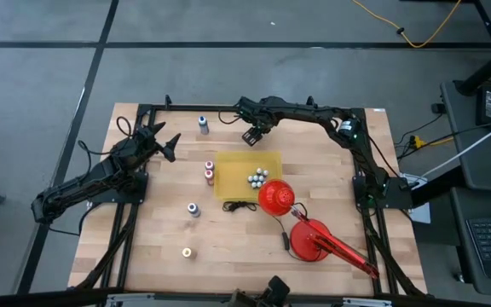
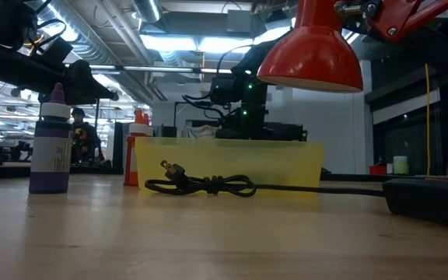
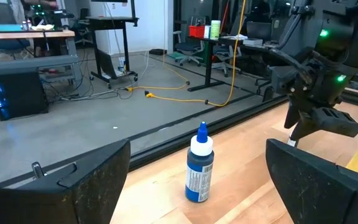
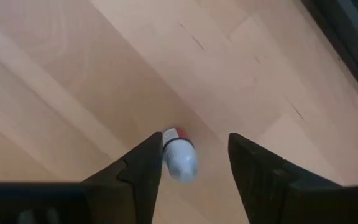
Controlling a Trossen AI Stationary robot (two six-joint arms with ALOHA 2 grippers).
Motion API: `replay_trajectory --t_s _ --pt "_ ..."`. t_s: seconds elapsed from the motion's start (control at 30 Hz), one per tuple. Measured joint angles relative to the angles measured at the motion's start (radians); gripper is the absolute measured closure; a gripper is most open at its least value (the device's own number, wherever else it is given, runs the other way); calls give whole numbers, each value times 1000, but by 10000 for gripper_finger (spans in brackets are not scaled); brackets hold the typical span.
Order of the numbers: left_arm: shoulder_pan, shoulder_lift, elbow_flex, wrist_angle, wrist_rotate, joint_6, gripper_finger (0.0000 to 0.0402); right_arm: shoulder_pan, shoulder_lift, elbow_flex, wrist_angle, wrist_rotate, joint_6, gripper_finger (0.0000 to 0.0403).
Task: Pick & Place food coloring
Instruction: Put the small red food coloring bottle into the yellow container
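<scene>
Inside, the yellow tray point(image 1: 233, 183) holds pale balls point(image 1: 257, 178); right gripper point(image 4: 191, 163) spread around a red-capped bottle point(image 4: 179, 160), untouched

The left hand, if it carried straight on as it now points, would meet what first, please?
Most likely the blue-topped bottle, standing upright centred ahead of the open left hand; depth is unclear.

Around my wooden table point(image 1: 228, 247) lies a grey floor point(image 1: 228, 77) crossed by dark seams, a yellow cable point(image 3: 185, 87) trailing over it. Beyond stand desks point(image 3: 27, 40), a green-lit office chair point(image 3: 194, 56) and ceiling strip lights point(image 2: 169, 43) overhead.
</scene>
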Motion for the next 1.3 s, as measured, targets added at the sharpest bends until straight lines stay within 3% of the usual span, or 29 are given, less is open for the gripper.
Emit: replay_trajectory --t_s 0.6,0.83,1.07,1.3 --pt "0 0 0 0 0 0 37 0 -1 0 -36 0 3 342" --pt "0 0 0 0 0 0 37 27 -11 21 -98 50 -23 332" --pt "0 0 0 0 0 0 38 89 -15 143 -184 81 -17 345" --pt "0 0 0 0 0 0 37 176 -16 286 -277 133 87 338"
